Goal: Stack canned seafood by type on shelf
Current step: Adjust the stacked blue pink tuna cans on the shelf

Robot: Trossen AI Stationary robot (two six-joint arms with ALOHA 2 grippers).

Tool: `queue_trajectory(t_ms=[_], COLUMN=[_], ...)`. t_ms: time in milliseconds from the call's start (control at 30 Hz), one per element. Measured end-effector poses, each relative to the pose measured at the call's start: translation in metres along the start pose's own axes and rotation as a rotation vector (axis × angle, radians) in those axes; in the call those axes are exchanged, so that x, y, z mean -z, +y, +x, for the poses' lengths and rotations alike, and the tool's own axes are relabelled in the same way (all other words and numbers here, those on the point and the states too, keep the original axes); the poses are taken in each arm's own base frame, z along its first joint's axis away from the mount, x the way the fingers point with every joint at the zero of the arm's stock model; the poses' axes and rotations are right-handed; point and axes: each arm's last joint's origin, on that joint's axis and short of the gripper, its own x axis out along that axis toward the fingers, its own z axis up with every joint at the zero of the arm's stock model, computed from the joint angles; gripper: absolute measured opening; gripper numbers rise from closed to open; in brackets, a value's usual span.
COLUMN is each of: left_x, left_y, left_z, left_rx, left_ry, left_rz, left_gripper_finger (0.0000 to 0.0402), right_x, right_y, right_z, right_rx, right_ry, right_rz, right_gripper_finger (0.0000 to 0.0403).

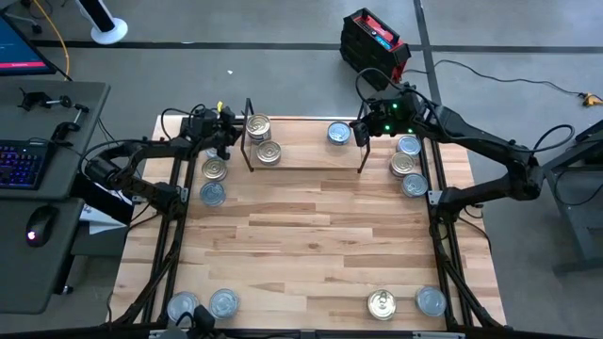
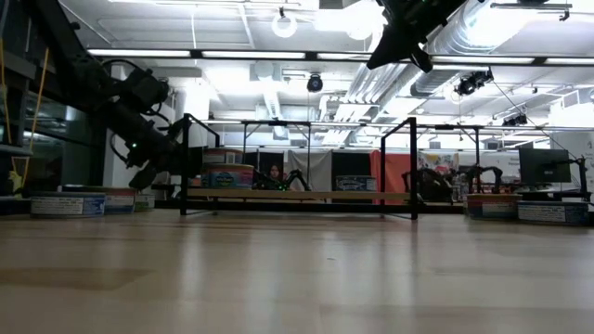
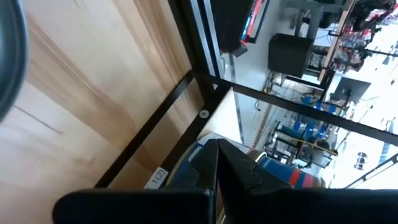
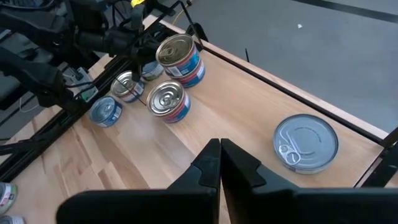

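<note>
Two matte black jointed arms [image 1: 490, 160] with thin black cables looped along their links. The right wrist [image 1: 388, 115] carries small green lights. Each gripper [image 4: 219, 163] ends in two angular black fingers.

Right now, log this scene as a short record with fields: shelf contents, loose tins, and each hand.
shelf: holds four tins
left end: three tins, the farther two stacked
right end: one silver-blue tin, lying alone
loose tins: three left of shelf, three right of it, four along near table edge
left hand: at shelf's left end, shut, empty
right hand: above shelf's right end, shut, empty
</note>
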Motion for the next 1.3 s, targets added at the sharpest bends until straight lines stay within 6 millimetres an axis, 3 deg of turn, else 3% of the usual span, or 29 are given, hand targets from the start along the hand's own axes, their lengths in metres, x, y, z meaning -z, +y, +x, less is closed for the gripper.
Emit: queue_trajectory(t_ms=[1300], left_x=[0.026], left_y=[0.006], left_z=[0.003], left_rx=[-0.016], left_ry=[-0.157], left_rz=[-0.036], left_gripper_finger=[0.0000], right_x=[0.001], right_y=[0.002], right_z=[0.000], right_rx=[-0.058], right_ry=[0.023], right_rz=[-0.016], right_gripper_finger=[0.0000])
